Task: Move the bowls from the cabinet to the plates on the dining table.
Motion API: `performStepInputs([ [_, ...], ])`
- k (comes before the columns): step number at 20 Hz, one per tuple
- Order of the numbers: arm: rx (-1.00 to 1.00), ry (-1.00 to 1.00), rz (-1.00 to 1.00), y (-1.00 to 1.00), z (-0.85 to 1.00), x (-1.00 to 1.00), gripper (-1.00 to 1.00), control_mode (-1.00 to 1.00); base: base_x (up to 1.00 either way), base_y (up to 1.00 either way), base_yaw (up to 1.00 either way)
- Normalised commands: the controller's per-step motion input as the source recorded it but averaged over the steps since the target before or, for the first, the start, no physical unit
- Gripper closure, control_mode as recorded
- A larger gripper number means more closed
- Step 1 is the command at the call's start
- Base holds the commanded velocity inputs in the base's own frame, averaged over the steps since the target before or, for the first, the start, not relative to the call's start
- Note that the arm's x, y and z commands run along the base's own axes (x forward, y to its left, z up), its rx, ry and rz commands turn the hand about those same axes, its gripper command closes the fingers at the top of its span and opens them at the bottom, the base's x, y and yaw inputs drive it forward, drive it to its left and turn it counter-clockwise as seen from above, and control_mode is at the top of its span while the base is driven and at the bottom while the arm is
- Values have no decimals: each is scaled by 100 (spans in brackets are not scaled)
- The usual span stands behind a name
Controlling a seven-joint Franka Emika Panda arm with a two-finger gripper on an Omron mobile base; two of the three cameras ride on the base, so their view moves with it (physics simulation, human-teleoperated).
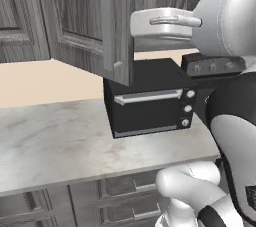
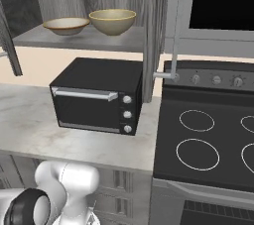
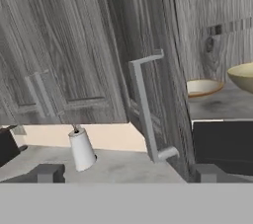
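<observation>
Cabinet (image 2: 94, 1) stands open; two bowls sit side by side on its shelf above the toaster oven (image 2: 96, 95): a shallow bowl (image 2: 66, 25) on the left, a deeper bowl (image 2: 112, 21) just beside it on the right. In the hand view the gripper (image 3: 126, 172) has its jaws spread wide and empty, facing the edge of the open door (image 3: 163, 70) with its bar handle (image 3: 146, 109), well apart from the bowls. Bowls look rigid, glazed, probably slippery and breakable, light enough. Best hold: pinch the rim wall, one finger inside, one outside.
</observation>
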Motion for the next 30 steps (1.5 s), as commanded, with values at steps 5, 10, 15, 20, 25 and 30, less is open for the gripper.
performStepInputs([
  [5,0,0,22,-59,-30,0,-100,-100,0,0,0],
  [10,0,0,18,-34,-20,0,-100,-100,0,0,0],
  [15,0,0,6,-33,0,0,-100,-100,0,0,0],
  [20,-18,0,-2,-31,4,0,-100,-100,0,0,0],
  [25,-22,0,-8,-39,0,0,-100,-100,0,0,0],
  [30,-8,0,-8,-60,0,5,-100,-100,0,0,0],
])
